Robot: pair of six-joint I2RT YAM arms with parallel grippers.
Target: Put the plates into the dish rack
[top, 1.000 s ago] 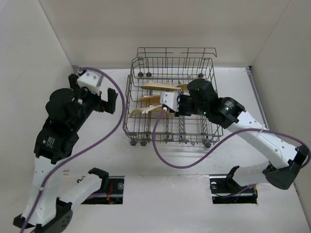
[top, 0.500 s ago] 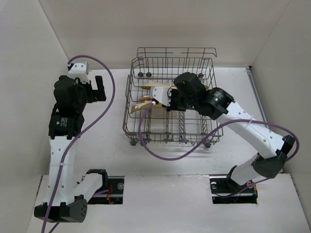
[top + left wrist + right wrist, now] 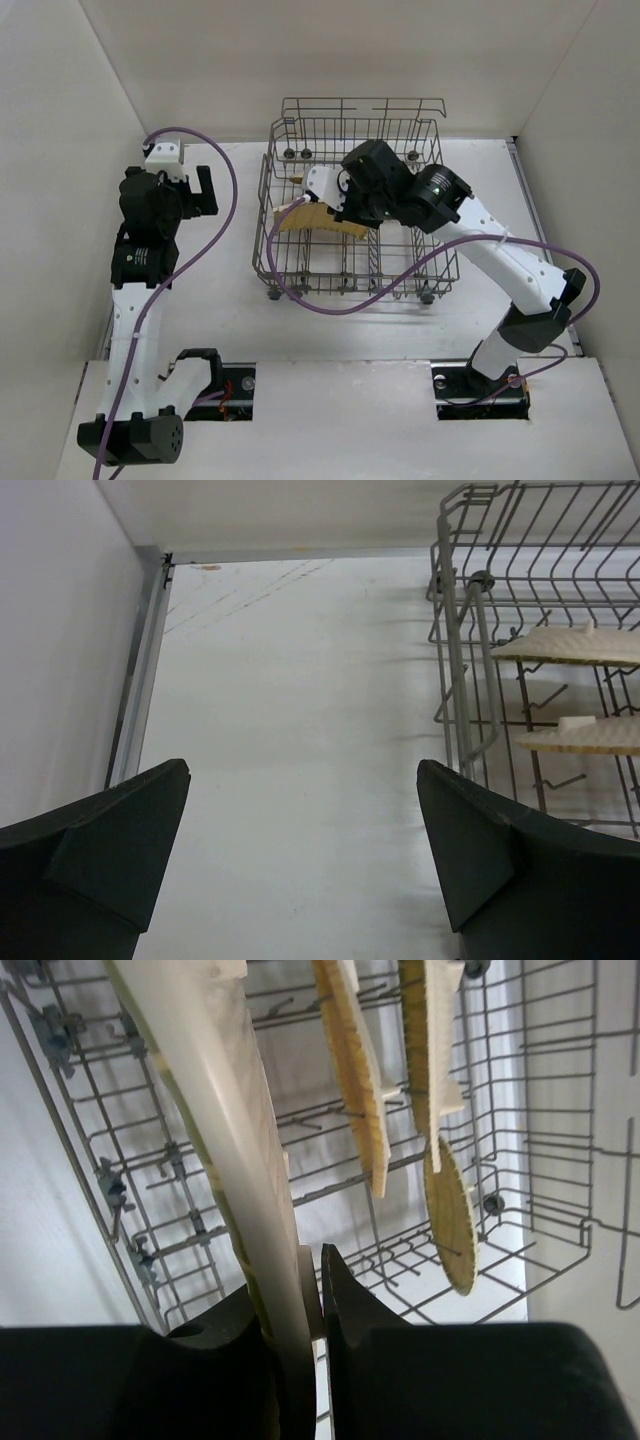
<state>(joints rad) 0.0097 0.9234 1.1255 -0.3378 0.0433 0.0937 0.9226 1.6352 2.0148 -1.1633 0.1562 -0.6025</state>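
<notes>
Toward the far edge of the white surface [image 3: 200, 300], the dish rack [image 3: 350, 283] sits centred beneath the right claw [image 3: 338, 212], which pinches a tan plate [image 3: 300, 220] over the rack's left half. Nearer the surface's left edge, the left claw [image 3: 205, 190] hangs spread wide beside the rack, holding nothing.

From the left wrist, both dark fingers [image 3: 100, 850] stand far apart above bare surface, with two pale plates [image 3: 575, 645] edge-on inside the rack at right.

From the right wrist, the fingers [image 3: 350, 1310] press onto the tan plate's lower edge; it rises tilted before the rack's wires. Three more plates [image 3: 355, 1080] stand in the rack beyond it, one of them round.
</notes>
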